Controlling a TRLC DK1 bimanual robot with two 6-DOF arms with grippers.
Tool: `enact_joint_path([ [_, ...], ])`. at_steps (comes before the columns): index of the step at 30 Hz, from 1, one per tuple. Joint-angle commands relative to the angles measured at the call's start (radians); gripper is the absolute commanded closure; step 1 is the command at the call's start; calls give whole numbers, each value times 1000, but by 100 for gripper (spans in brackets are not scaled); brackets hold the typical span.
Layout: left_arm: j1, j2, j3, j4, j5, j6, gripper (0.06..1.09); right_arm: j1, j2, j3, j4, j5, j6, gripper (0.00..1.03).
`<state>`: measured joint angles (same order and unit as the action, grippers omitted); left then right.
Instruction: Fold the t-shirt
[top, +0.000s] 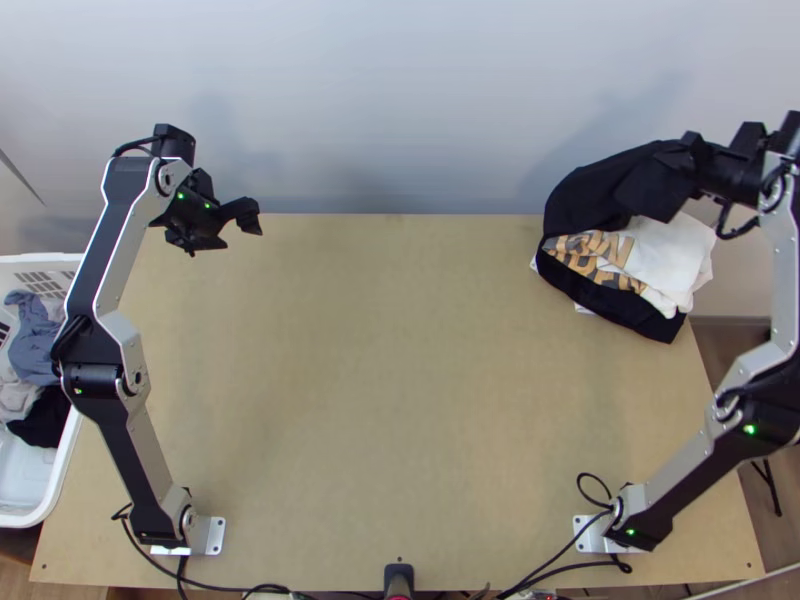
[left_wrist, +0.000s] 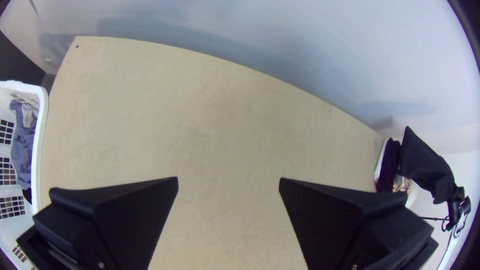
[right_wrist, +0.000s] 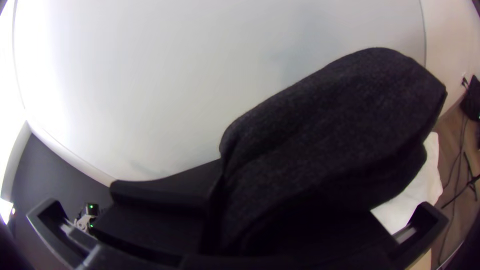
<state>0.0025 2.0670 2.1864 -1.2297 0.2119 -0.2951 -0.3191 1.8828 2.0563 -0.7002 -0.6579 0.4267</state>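
In the top view my left gripper (top: 232, 236) is open over the table's back left, nothing between its fingers; the left wrist view shows the same gripper (left_wrist: 228, 181) spread wide. My right gripper (top: 692, 160), at the back right, is shut on a dark t-shirt (top: 598, 190). The shirt hangs bunched from it and drapes over a pile there; which part is held I cannot tell. In the right wrist view the dark cloth (right_wrist: 330, 135) rises thick from the right gripper (right_wrist: 217, 200), covering much of its fingers.
The pile at the back right corner has white cloth (top: 672, 250), orange-brown lettering and black cloth (top: 630, 308) at its front. A white basket (top: 62, 470) with clothes stands at the left edge. Bare tabletop (top: 390, 380) spans the middle; a wall rises behind.
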Motion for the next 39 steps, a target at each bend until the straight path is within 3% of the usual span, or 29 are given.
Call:
enact_joint_path([
  [1, -1, -11, -2, -10, 0, 5, 10, -43, -103, -160, -18, 37, -172, 100],
  [9, -2, -33, -27, -21, 0, 22, 10, -103, -183, -314, -15, 55, -281, 100],
  [20, -10, -59, -50, -28, 0, 31, 10, -118, -231, -438, 74, 81, -332, 100],
  [23, -10, -64, -53, -33, 0, 33, 10, -113, -231, -452, 111, 98, -336, 88],
  [26, -10, -76, -65, -34, 0, 40, 10, -109, -231, -464, 157, 116, -341, 88],
  [27, -10, -81, -71, -34, 0, 43, 10, -109, -231, -469, 173, 122, -342, 85],
  [29, -6, -93, -83, -34, 0, 47, 10, -104, -232, -482, 200, 175, -348, 57],
  [31, -4, -110, -94, -34, 0, 53, 10, -104, -243, -519, 243, 231, -373, 9],
  [32, -4, -114, -97, -34, 0, 54, 10, -103, -249, -539, 249, 285, -402, 3],
  [37, -6, -130, -97, -33, 0, 59, 10, -115, -318, -713, 386, 524, -551, 3],
  [39, -4, -134, -99, -34, 0, 59, 10, -123, -347, -805, 498, 673, -655, 3],
])
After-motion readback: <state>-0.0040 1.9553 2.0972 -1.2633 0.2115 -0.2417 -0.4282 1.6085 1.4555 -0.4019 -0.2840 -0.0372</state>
